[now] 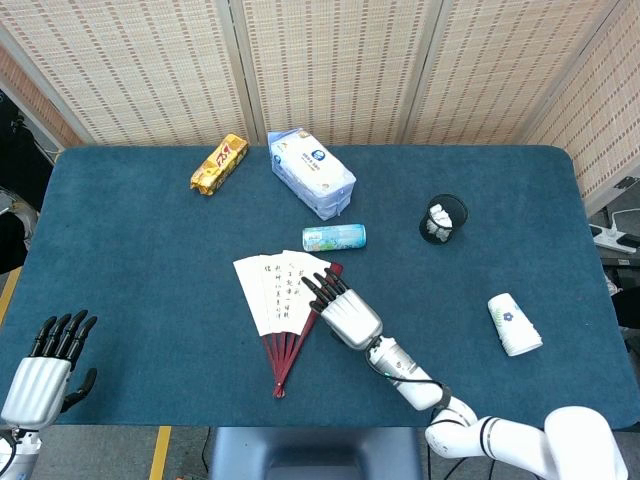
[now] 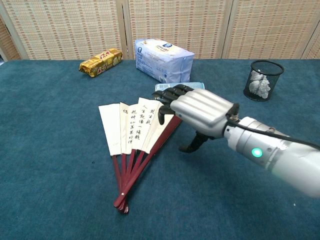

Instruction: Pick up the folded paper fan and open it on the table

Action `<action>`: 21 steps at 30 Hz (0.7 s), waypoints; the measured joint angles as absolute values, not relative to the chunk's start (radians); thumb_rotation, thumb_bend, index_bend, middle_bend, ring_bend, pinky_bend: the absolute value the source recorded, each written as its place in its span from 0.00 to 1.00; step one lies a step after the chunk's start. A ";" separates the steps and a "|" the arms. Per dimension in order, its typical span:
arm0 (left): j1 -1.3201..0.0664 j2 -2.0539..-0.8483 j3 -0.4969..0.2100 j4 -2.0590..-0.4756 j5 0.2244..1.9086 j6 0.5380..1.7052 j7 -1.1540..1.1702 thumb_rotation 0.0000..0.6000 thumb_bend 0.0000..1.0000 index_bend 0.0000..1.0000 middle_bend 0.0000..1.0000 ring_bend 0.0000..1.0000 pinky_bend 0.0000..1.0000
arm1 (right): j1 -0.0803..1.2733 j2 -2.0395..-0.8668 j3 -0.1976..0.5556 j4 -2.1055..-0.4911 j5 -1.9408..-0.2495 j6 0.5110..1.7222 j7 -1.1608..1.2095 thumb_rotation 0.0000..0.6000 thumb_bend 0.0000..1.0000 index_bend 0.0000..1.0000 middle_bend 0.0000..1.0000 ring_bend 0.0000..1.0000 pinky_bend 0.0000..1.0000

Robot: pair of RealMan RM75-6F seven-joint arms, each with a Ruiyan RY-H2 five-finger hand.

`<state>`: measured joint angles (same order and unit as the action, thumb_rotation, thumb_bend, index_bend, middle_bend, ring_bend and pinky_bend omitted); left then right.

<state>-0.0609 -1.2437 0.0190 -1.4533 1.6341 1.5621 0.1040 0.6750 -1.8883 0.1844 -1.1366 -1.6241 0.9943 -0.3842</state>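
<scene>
The paper fan (image 1: 282, 300) (image 2: 131, 136) lies partly spread on the blue table, cream leaves with black writing, dark red ribs meeting at a pivot near the front edge. My right hand (image 1: 340, 304) (image 2: 196, 110) hovers palm down over the fan's right edge, fingers (image 1: 318, 287) slightly curled and apart, holding nothing; whether they touch the paper is unclear. My left hand (image 1: 45, 362) hovers at the table's near left corner, fingers straight and apart, empty. It does not show in the chest view.
A teal can (image 1: 334, 237) lies just behind the fan, mostly hidden by my hand in the chest view. A tissue pack (image 1: 311, 172) (image 2: 162, 59) and a yellow snack bag (image 1: 219, 163) (image 2: 101, 61) sit at the back. A black mesh cup (image 1: 442, 219) (image 2: 262, 80) and a tipped paper cup (image 1: 514, 324) lie to the right.
</scene>
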 measured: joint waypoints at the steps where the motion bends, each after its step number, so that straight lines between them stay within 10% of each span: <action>1: -0.061 -1.243 0.018 -1.454 1.633 1.562 0.103 1.00 0.41 0.00 0.00 0.00 0.06 | 0.684 -1.906 0.184 -1.120 -1.621 0.994 -0.387 1.00 0.14 0.37 0.00 0.00 0.00; 21: -0.059 -1.238 0.010 -1.444 1.616 1.563 0.083 1.00 0.41 0.00 0.00 0.00 0.06 | 0.769 -2.069 0.176 -0.891 -1.550 0.983 -0.383 1.00 0.19 0.41 0.00 0.00 0.00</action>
